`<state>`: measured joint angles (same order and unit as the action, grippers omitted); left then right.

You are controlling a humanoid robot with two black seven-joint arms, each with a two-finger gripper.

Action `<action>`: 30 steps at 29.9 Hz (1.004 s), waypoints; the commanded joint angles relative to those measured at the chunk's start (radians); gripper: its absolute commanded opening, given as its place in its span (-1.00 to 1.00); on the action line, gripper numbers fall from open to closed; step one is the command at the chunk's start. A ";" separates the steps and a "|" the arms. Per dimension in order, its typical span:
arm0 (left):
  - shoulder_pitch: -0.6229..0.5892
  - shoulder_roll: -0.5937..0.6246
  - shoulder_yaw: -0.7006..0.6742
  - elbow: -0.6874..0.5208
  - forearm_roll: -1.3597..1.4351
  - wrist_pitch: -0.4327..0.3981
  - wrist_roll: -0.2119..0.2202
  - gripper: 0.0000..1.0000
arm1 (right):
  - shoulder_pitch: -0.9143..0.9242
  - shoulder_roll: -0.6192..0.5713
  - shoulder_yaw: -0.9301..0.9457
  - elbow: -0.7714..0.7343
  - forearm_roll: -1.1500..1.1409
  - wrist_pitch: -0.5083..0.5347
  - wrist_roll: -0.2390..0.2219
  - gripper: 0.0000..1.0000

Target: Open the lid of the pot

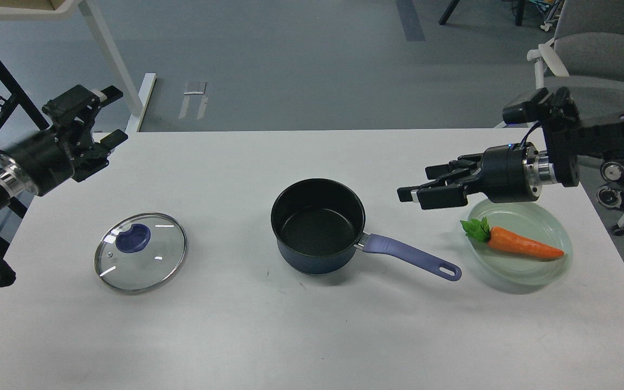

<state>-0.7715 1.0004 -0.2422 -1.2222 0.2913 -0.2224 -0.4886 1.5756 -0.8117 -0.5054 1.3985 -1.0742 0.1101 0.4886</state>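
Observation:
The dark blue pot (317,225) stands uncovered in the middle of the white table, its purple handle (407,254) pointing right and towards me. Its glass lid (140,252) with a blue knob (133,238) lies flat on the table at the left, apart from the pot. My left gripper (110,116) is open and empty, raised above the table's far left corner, well away from the lid. My right gripper (423,187) is open and empty, hovering above and beyond the handle's end.
A clear green plate (553,233) with an orange carrot (520,244) sits at the right, just below my right arm. A grey chair (588,59) stands beyond the table's right corner. A white desk leg (122,76) stands at the back left.

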 commanded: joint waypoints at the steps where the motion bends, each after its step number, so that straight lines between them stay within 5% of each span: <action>1: 0.003 -0.034 -0.002 0.045 -0.168 -0.012 0.000 0.98 | -0.072 -0.072 0.103 -0.021 0.221 -0.006 0.000 0.96; 9: 0.029 -0.167 -0.014 0.145 -0.281 -0.029 0.000 0.98 | -0.434 -0.070 0.468 -0.088 0.733 -0.049 0.000 0.96; 15: 0.086 -0.270 -0.075 0.239 -0.284 -0.138 0.000 0.98 | -0.690 0.026 0.680 -0.179 0.973 -0.044 0.000 0.99; 20: 0.161 -0.335 -0.175 0.283 -0.302 -0.178 0.082 0.98 | -0.864 0.118 0.847 -0.231 1.007 -0.038 0.000 0.99; 30: 0.216 -0.370 -0.216 0.308 -0.302 -0.215 0.085 0.98 | -0.960 0.215 0.926 -0.250 1.007 -0.036 0.000 0.99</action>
<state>-0.5595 0.6358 -0.4447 -0.9223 -0.0107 -0.4358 -0.4023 0.6198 -0.6030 0.4180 1.1478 -0.0674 0.0751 0.4885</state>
